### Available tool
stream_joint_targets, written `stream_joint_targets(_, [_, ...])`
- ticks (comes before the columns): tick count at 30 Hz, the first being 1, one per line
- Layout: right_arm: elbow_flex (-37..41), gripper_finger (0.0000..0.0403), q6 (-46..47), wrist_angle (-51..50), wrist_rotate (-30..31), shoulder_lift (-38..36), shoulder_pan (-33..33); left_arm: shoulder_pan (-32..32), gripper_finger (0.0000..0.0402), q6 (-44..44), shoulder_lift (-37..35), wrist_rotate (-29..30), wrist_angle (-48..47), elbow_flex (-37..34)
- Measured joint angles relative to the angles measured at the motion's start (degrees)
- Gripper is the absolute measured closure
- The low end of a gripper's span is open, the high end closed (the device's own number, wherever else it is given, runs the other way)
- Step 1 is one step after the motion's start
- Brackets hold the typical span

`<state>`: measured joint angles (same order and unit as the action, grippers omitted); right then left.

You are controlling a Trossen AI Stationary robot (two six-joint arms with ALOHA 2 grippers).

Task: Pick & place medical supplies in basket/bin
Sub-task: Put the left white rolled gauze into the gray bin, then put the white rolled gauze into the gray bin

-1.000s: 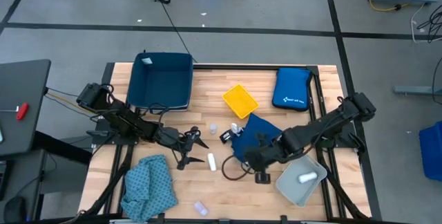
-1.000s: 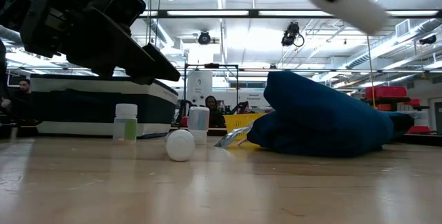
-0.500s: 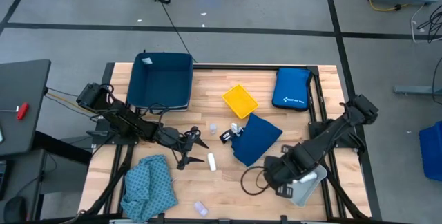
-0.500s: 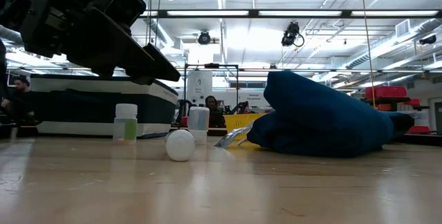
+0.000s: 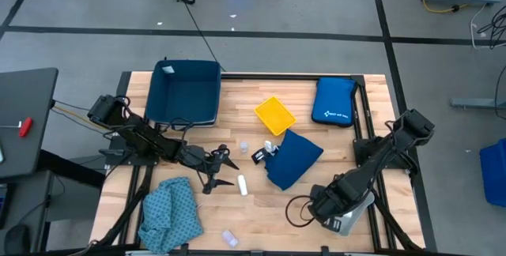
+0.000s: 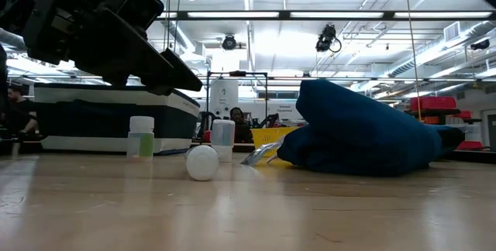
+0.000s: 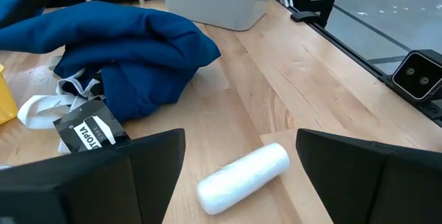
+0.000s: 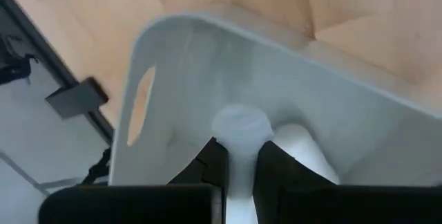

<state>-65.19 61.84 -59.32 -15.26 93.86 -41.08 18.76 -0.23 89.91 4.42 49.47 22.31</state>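
My right gripper (image 8: 239, 163) is shut on a white roll (image 8: 239, 128) over the grey bin (image 8: 173, 79) at the table's near right. It also shows in the high view (image 5: 330, 208). A second white roll (image 8: 307, 151) lies in the bin. My left gripper (image 7: 238, 148) is open and low over the table's middle left (image 5: 217, 167), its fingers just short of another white roll (image 7: 243, 178). The navy cloth (image 5: 292, 157) lies crumpled mid-table. The teal patterned cloth (image 5: 170, 212) lies at the near left. Small vials (image 5: 244, 146) (image 5: 229, 238) stand on the wood. My right gripper pinches the white roll between its two fingers (image 8: 214, 165), which lie on the roll's sides. The roll's free end (image 8: 239, 124) sticks out past the fingertips. The fingers point down into the grey bin. Whether the held roll touches the bin's floor, I cannot tell.
A navy bin (image 5: 186, 92) stands at the far left, a yellow tray (image 5: 274, 114) at the far middle and a royal-blue pouch (image 5: 334, 102) at the far right. A black labelled packet (image 7: 90, 131) lies beside the navy cloth. Bare wood lies between the teal cloth and the grey bin.
My right gripper has gone from the navy cloth toward the table's near right corner with the white roll and now stands over the grey bin. The navy cloth, uncovered, lies where it was.
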Motion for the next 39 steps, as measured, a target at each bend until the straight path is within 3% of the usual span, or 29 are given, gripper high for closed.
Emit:
stream_joint_targets(5, [5.70,0.0359,1.60,5.84,-0.46,0.00,0.00,0.00,0.0124,-0.02,0.00,-0.01,0.00,0.00])
stream_joint_targets(13, [7.91,0.0234,3.48,8.12,-3.20,-0.02,0.00,0.00,0.0124,-0.02,0.00,0.01,0.00,0.00])
stream_joint_targets(18, [7.91,0.0192,3.83,8.60,-3.86,-0.02,0.00,0.00,0.0124,-0.02,0.00,-0.01,0.00,0.00])
stream_joint_targets(24, [7.91,0.0188,6.94,8.47,-5.36,-0.02,0.17,0.00,0.0124,-0.02,0.00,-0.01,0.00,0.00])
stream_joint_targets(39, [1.90,0.0231,8.92,3.39,-5.32,-0.09,0.17,0.00,0.0124,-0.35,0.00,-2.85,0.00,0.00])
